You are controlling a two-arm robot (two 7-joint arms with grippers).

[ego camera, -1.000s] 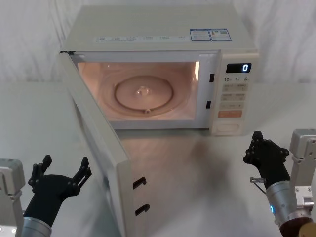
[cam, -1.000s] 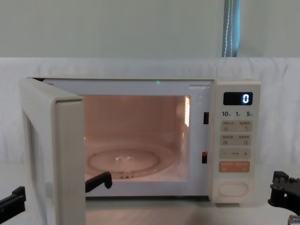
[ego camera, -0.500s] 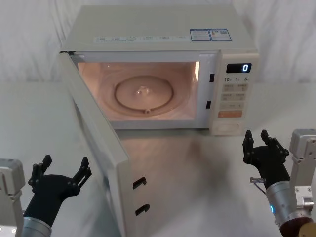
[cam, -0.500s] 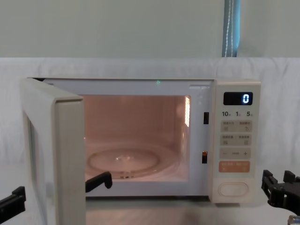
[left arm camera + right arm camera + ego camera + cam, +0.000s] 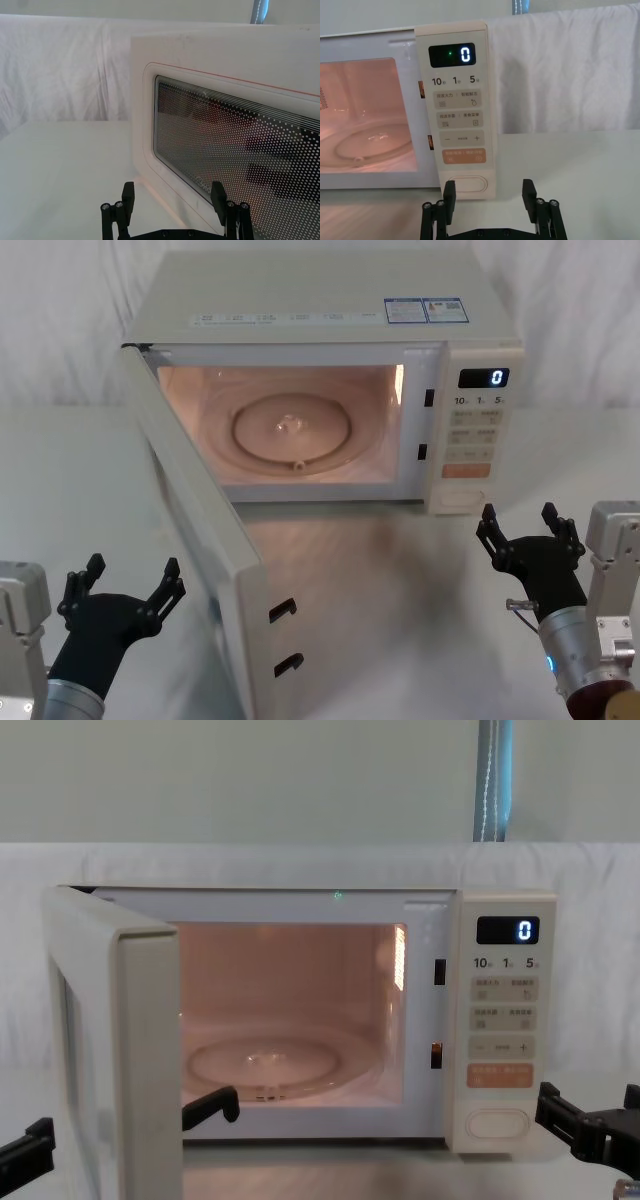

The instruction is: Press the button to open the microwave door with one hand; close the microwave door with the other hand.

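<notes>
1. The microwave door (image 5: 195, 530) stands wide open, hinged at the left side of the oven. It swings out toward the lower left of the head view. Its free edge, with two dark latch hooks, points to the bottom centre of the frame.

2. The left gripper (image 5: 125, 585) is at the lower left of the head view, on the outer side of the door and just beside it, not touching. Its fingers are spread apart and hold nothing. In the left wrist view the dotted glass window of the door fills the right side, ahead of the fingertips (image 5: 128, 192).

3. This arm is the nearer one to the door. I judge that the coming move is a push on the outer face, toward the right and back, so the door turns on its hinge to the oven front.

4. The right gripper (image 5: 522, 530) is at the lower right of the head view, in front of the keypad panel and apart from it. Its fingers are open and empty.

5. The button (image 5: 466, 184) is at the bottom of the panel, under the orange key (image 5: 462, 156). It is just ahead of the right gripper.

6. The table (image 5: 400, 590) in front of the oven is free along the door's swing path. The right gripper is outside this path.
</notes>
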